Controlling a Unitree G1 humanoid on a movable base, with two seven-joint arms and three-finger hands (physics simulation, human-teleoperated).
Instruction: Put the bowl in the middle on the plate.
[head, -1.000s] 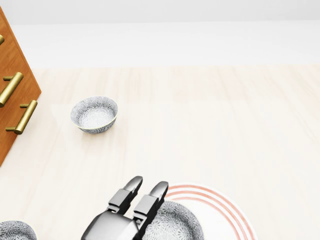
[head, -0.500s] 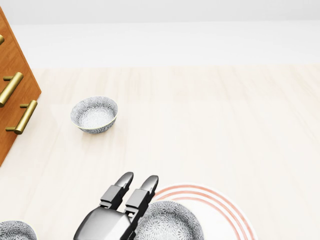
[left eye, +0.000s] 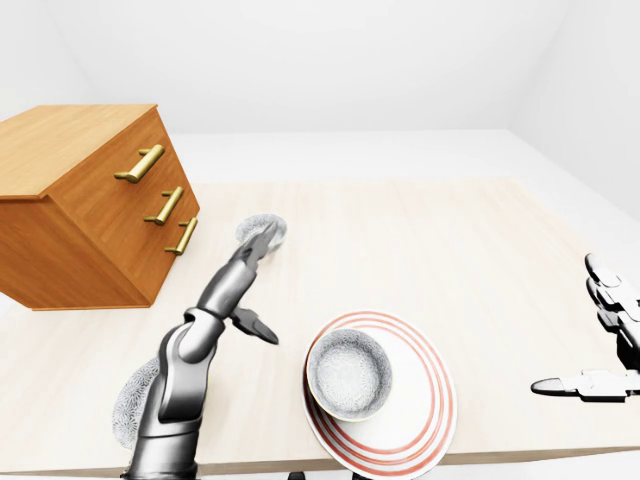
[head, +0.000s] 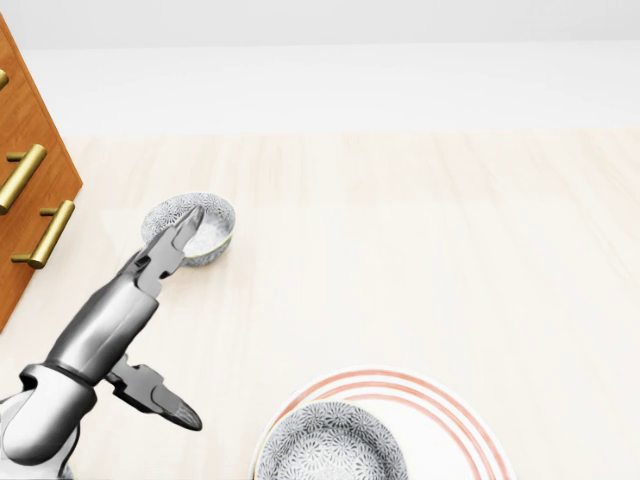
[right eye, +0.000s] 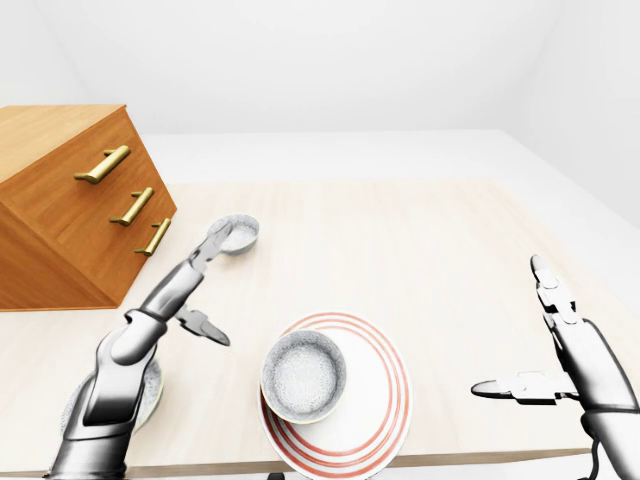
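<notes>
Left hand (head: 130, 300) has let go of the middle bowl (head: 330, 445) and swung up and to the left in the head view; a second ago it sat low in that view, right against the bowl's left rim. In the head view now the bowl rests on the plate (head: 445, 415), on the plate's left part, and nothing touches it. The hand's two long fingers (head: 185, 232) lie straight and side by side, with the thumb splayed well apart below, holding nothing. Their tips overlap the far bowl (head: 215, 238) next to the dresser (head: 25, 190); whether they touch it cannot be told. The left-eye view shows the same: the arm reaches from bottom left across the table (left eye: 420, 260), fingertips in front of the far bowl, and the task bowl sits upright on the striped plate, clear of the hand. The right-eye view adds a third bowl (right eye: 152, 385), half hidden under the left forearm, and the right hand (right eye: 570, 345) at the right edge, fingers stretched, thumb out sideways, empty and well apart from the plate. The placing looks done, so the step in hand is release and retreat. The next move probably calls for drawing the left arm clear without nudging the far bowl or the third bowl.
</notes>
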